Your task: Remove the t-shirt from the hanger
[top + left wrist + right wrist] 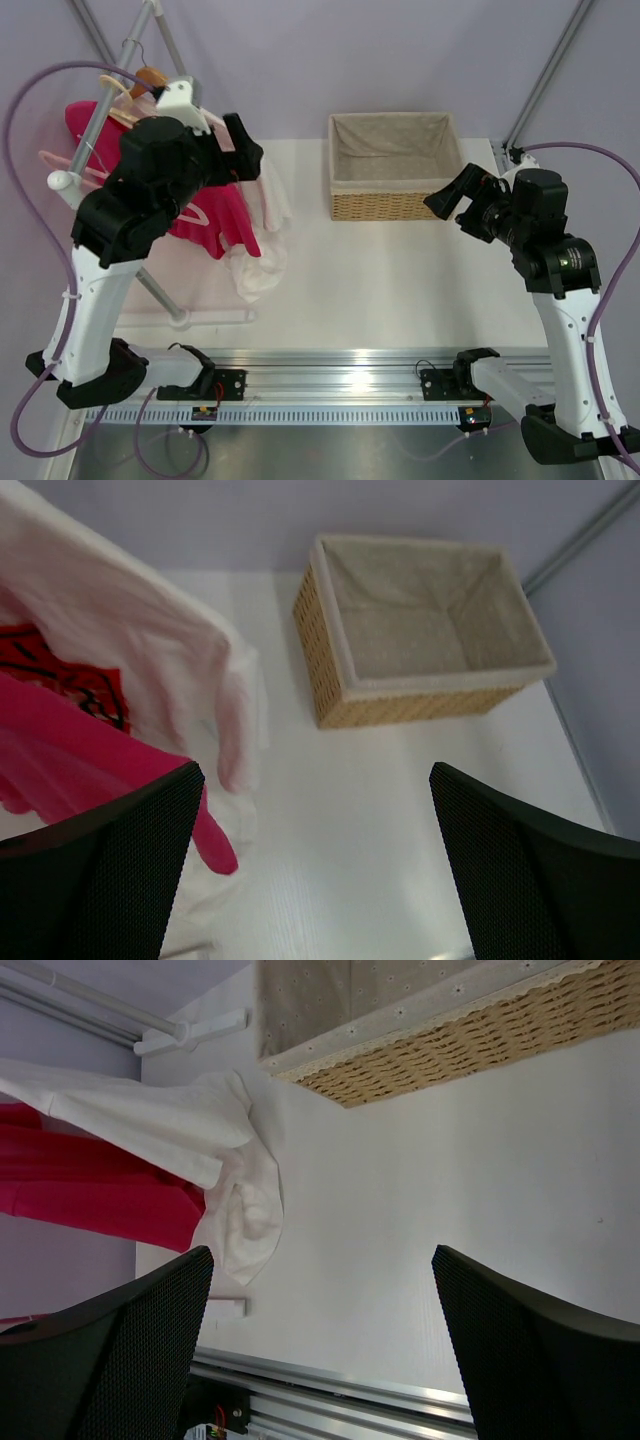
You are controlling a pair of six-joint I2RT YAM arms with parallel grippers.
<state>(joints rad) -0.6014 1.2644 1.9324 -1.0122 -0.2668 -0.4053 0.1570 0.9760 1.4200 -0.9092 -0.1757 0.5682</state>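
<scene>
Pale lilac walls point(300, 60) back a white surface point(400, 280) in the overhead view. At ten o'clock a metal garment rack point(165, 45) carries the plain magenta-red fabric t-shirt point(215, 215). The pale cream-yellow plastic hanger point(115, 88) shows at the rack's top, mostly hidden behind the left arm. The left claw point(245, 150) hovers just beside the garments. A lined wicker basket point(395, 165) sits at one o'clock, with the right claw point(448, 198) near its right side.

In the left wrist view, the claw's black fingers point(100, 880) are spread wide and hold nothing. The magenta t-shirt hangs at nine o'clock, under a white t-shirt with a red logo point(120, 630).

In the right wrist view, the claw is likewise released and empty. The magenta t-shirt is at nine o'clock and the basket at one.
</scene>
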